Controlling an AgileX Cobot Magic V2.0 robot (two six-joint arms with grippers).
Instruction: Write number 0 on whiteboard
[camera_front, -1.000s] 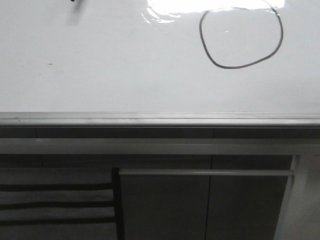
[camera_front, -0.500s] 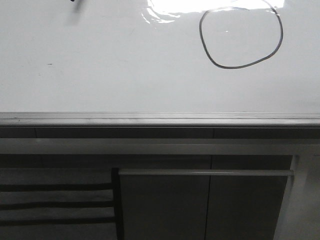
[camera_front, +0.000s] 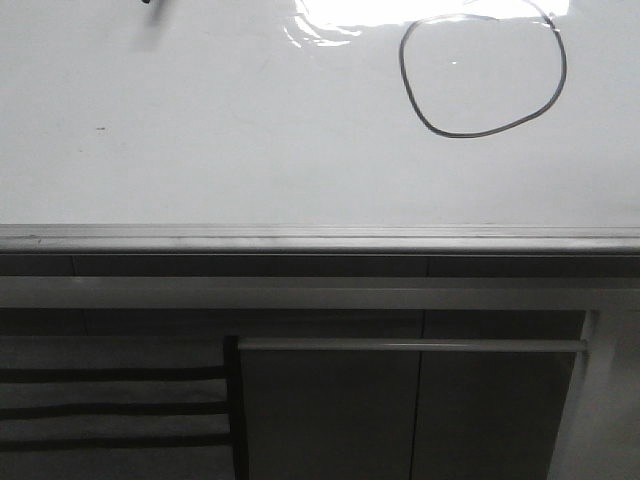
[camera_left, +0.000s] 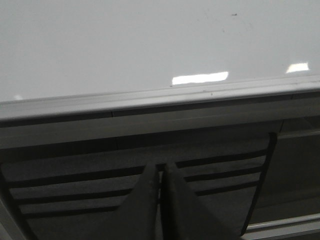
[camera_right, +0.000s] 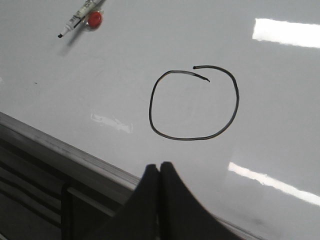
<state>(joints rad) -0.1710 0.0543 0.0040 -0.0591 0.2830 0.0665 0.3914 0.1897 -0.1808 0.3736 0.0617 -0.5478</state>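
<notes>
- Both tools are seen pressed closed on nothing: the left tool (camera_left: 161, 172) before the dark cabinet (camera_front: 330, 410), the right tool (camera_right: 159, 172) over the whiteboard (camera_front: 200, 150).
- The number 0 (camera_front: 482, 75) is drawn at the board's far right.
- A marker (camera_right: 80, 17) lies well to the left of it.

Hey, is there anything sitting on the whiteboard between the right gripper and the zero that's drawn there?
Nothing visible. In the right wrist view, bare whiteboard lies between the right gripper and the number 0. The marker and a red round thing beside it lie well off to one side.
</notes>
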